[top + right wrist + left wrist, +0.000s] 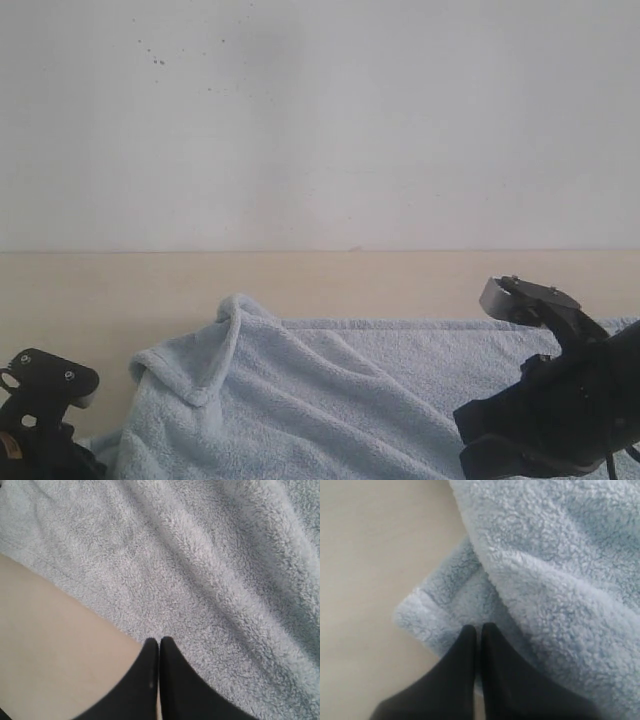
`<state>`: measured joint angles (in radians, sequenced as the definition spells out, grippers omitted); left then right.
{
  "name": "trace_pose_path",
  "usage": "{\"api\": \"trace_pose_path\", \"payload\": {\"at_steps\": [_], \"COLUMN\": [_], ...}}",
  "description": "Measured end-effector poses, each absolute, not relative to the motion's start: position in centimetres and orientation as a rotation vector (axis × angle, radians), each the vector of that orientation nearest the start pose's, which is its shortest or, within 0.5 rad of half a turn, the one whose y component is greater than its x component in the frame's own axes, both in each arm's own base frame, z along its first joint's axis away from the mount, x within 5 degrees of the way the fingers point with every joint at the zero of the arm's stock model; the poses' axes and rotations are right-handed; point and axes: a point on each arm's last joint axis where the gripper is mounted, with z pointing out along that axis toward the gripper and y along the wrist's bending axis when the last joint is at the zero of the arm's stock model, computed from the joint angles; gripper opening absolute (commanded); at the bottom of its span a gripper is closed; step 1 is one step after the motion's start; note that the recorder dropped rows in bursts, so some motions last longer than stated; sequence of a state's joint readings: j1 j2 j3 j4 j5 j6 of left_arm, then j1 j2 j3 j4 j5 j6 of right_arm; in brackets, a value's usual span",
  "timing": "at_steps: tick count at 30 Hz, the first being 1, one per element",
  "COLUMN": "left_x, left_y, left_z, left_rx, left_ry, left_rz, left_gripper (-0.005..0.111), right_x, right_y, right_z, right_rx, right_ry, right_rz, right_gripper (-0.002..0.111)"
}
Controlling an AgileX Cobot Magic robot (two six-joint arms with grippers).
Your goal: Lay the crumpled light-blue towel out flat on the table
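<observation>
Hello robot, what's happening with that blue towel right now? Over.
Both shut at towel edge: left gripper, right gripper; grip unclear. Towel partly spread on table, one flap folded over. No obstacle in view.

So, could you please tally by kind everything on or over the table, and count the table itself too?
towel: 1
grippers: 2 (left gripper, right gripper)
table: 1
Total: 4
</observation>
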<state>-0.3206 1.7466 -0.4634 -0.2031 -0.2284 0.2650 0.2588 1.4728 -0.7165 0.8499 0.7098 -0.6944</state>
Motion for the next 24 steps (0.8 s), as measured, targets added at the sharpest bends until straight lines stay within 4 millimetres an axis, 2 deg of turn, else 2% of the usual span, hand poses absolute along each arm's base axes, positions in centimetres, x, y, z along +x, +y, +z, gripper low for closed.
{"api": "trace_pose_path", "payload": {"at_steps": [7,12,19,24], "left_x": [23.0,20.3,15.5,13.7], "left_y": [-7.2,-6.1,-4.4,-3.9], "left_z": [9.5,9.8,10.5,12.1], "left_rx": [0.406,0.289,0.15,0.125], "left_ry": [2.558,2.577,2.594,2.505], "left_rz": [-0.057,-0.059,-0.08,-0.127], "left_gripper": [0.004,0.004,0.004,0.004], "right_x": [23.1,23.1,23.1,23.0], "right_y": [10.9,11.0,11.2,11.3], "right_z": [19.7,19.8,19.9,20.0], "right_rx": [-0.444,-0.421,-0.404,-0.408], "right_ry": [2.692,2.687,2.682,2.682], "right_rz": [0.81,0.83,0.874,0.892], "right_gripper": [0.0,0.0,0.0,0.0]}}
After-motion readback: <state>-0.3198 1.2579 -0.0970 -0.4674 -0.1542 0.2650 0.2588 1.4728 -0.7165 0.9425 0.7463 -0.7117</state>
